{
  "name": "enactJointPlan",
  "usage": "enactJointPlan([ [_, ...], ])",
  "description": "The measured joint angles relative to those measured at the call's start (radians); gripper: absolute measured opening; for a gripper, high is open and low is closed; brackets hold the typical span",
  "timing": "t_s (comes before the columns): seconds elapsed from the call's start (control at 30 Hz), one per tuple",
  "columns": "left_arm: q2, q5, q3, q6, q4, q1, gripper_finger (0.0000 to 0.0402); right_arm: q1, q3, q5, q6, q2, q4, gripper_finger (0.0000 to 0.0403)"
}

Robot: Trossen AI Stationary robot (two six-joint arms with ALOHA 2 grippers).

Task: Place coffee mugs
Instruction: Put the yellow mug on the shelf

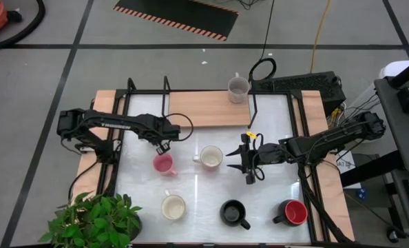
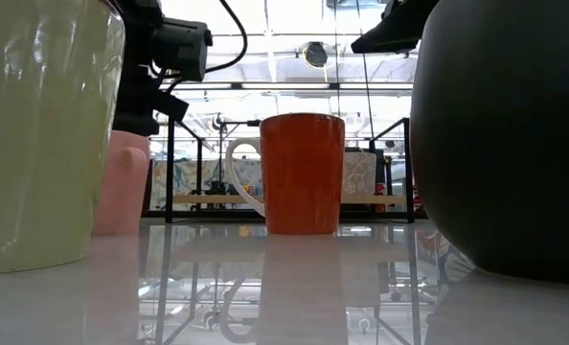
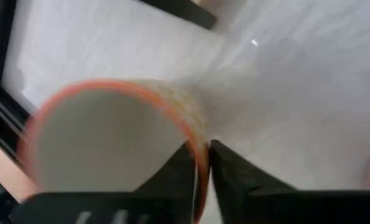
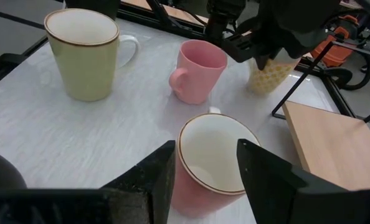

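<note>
A glossy white surface (image 1: 204,186) framed in wood sits on a grey floor. At its near left corner stands a green leafy potted plant (image 1: 94,219). The left gripper (image 1: 162,146) hangs above the pink ceramic mug (image 1: 164,163) left of centre, fingers (image 3: 188,165) closed on a patterned cup's orange rim (image 3: 200,146). A cream mug (image 1: 173,207), a black mug (image 1: 233,212) and a red-lined black mug (image 1: 293,212) line the near edge. The white-lined reddish mug (image 1: 211,157) sits at centre; the right gripper (image 1: 244,162) hovers beside it, fingers spread. A grey mug (image 1: 238,89) rests at the far edge.
</note>
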Motion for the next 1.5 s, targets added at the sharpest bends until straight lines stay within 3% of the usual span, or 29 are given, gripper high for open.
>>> enactJointPlan([
  [0.07,-0.007,-0.008,-0.001,0.005,-0.010,-0.001,0.0020,0.000,0.000,0.000,0.000,0.000,-0.001,0.0162],
  [0.47,-0.177,0.019,0.002,-0.033,-0.192,-0.027,0.0021,0.000,0.000,0.000,0.000,0.000,-0.006,0.0162],
  [0.73,-0.290,0.016,0.135,-0.020,-0.289,-0.117,0.0021,0.000,0.000,0.000,0.000,0.000,0.009,0.0162],
  [1.0,-0.300,-0.076,0.336,0.064,-0.259,-0.227,0.0021,0.000,0.000,0.000,0.032,0.000,0.075,0.0162],
  [1.5,-0.252,-0.073,0.533,0.274,-0.101,-0.339,0.0021,-0.006,0.000,0.026,0.101,0.000,0.161,0.0162],
])
